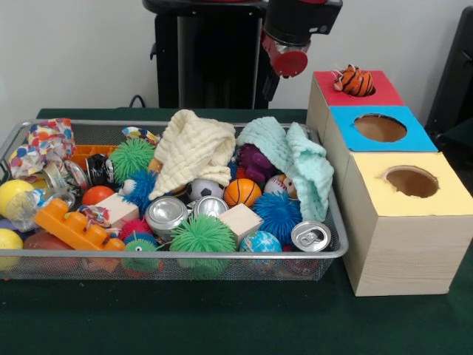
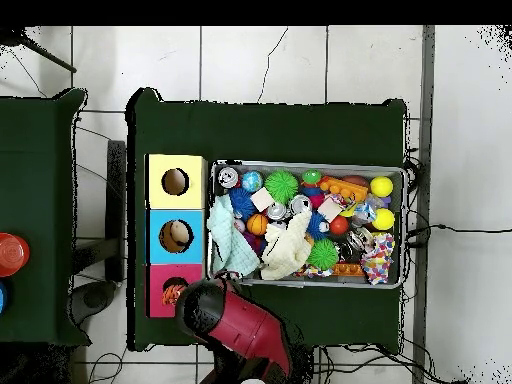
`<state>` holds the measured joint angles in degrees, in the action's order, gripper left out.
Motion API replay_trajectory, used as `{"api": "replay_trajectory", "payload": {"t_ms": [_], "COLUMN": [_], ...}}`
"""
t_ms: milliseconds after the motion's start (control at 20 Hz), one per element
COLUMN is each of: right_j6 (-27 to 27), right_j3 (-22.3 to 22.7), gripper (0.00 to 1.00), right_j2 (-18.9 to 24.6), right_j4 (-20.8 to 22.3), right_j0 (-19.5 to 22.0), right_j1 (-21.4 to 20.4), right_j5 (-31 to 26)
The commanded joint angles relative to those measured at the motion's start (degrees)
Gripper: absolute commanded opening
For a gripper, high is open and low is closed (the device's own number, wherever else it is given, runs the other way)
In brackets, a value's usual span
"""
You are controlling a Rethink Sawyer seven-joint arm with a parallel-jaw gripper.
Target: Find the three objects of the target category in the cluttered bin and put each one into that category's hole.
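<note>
Orange tiger plush [image 1: 355, 80] in red hole [image 1: 360, 89] | mesh bin [image 1: 334, 250] cluttered | end effector [image 1: 287, 61] state unclear

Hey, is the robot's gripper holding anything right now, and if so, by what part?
Cannot be told: the gripper hangs beside the red hole, where the tiger plush sits apart from it.

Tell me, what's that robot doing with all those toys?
It is sorting plush animals out of the wire bin into the red hole. A tiger-striped plush sits in that hole now, not fully dropped in. The arm hangs beside the box, holding nothing visible. The bin is full of balls, cans and cloths.
</note>
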<state>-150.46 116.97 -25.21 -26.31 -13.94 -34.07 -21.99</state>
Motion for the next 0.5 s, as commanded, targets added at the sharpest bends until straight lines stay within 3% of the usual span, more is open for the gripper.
{"api": "replay_trajectory", "payload": {"t_ms": [50,200,350,400,500], "right_j6": [-2.6,-2.9,-4.2,-7.0,-12.7], "right_j3": [-3.2,-3.9,-2.0,-1.7,-5.8], "gripper": [0.00,0.00,0.00,0.00,0.00], "right_j2": [5.4,4.4,7.6,7.9,2.8], "right_j4": [3.0,3.7,1.2,-0.6,0.5], "right_j0": [0.8,0.2,2.3,1.4,-3.9], "right_j1": [1.6,1.9,-0.6,-1.5,-0.6], "right_j5": [-0.4,-1.8,-3.1,-5.6,-13.2]}}
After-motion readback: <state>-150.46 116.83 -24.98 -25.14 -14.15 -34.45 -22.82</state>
